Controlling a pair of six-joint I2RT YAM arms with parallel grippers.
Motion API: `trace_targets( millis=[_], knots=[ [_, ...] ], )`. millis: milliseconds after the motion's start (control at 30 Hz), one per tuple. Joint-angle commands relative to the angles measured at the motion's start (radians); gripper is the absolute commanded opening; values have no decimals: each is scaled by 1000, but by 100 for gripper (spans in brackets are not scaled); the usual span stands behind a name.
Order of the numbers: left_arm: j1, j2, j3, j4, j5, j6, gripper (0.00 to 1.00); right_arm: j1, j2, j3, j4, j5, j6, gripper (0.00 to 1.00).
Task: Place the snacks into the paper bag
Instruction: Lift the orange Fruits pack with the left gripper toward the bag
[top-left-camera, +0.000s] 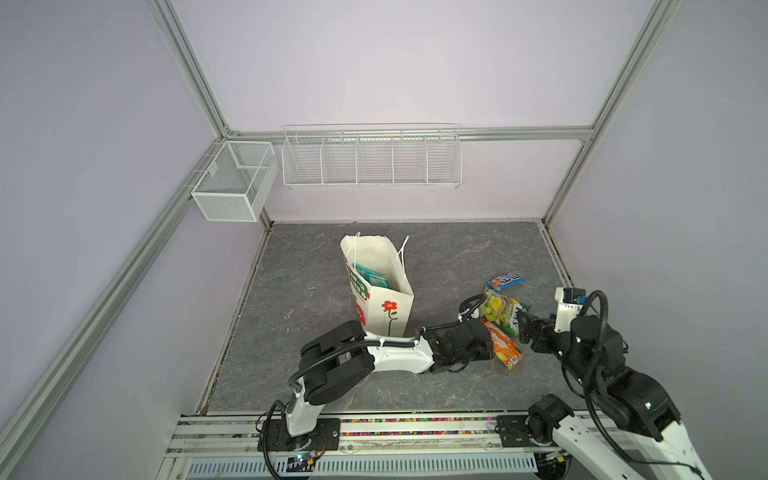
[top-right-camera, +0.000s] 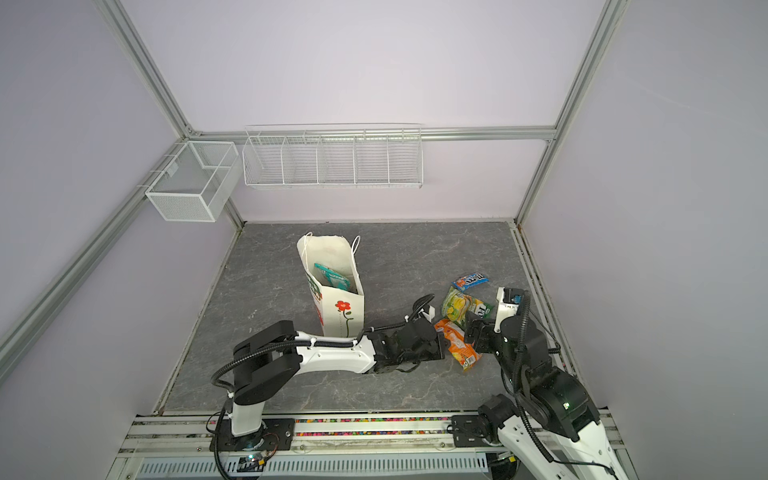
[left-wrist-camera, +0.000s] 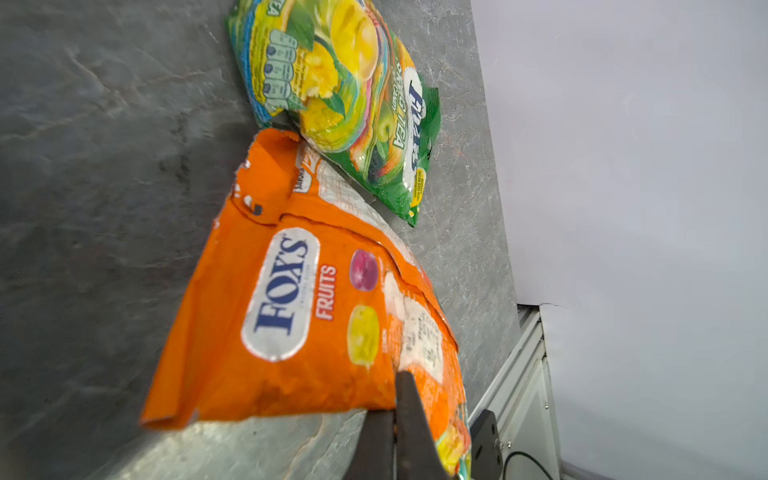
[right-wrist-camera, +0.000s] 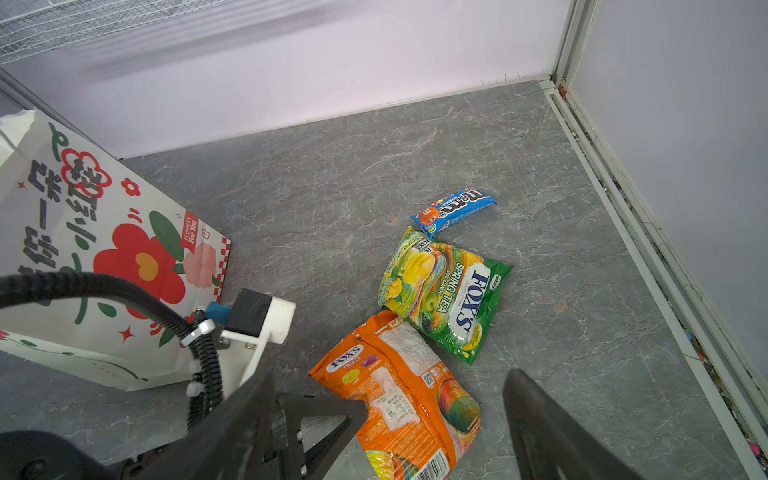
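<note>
The paper bag (top-left-camera: 386, 307) (top-right-camera: 340, 307) (right-wrist-camera: 83, 249) stands upright left of centre, with a teal snack packet (top-left-camera: 372, 276) (top-right-camera: 332, 277) inside. To its right lie a blue M&M's packet (top-left-camera: 504, 280) (right-wrist-camera: 455, 208), a green-yellow FOX'S packet (top-left-camera: 503, 309) (left-wrist-camera: 353, 95) (right-wrist-camera: 444, 291) and an orange FOX'S packet (top-left-camera: 505, 345) (top-right-camera: 459, 343) (left-wrist-camera: 291, 311) (right-wrist-camera: 399, 395). My left gripper (top-left-camera: 492, 345) (left-wrist-camera: 395, 415) is shut on the orange packet's near edge, which looks slightly raised. My right gripper (top-left-camera: 525, 328) (right-wrist-camera: 395, 386) hangs open just above the same packet, holding nothing.
Two white wire baskets (top-left-camera: 235, 180) (top-left-camera: 372, 160) hang on the back and left walls. The metal rail and right wall (right-wrist-camera: 623, 208) run close beside the packets. The left arm's wrist camera mount (right-wrist-camera: 257, 316) sits between the bag and the orange packet.
</note>
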Motion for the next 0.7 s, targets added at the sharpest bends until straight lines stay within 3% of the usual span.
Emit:
trace_targets(
  millis=[0,667],
  knots=[
    [-10,-60,50,-74,-83,83,0,-6,-11,-11,7,11,1,89],
    [-21,-226,126,-300,-278,303,0,-7,-44,-60,-7,40,9,89]
  ],
)
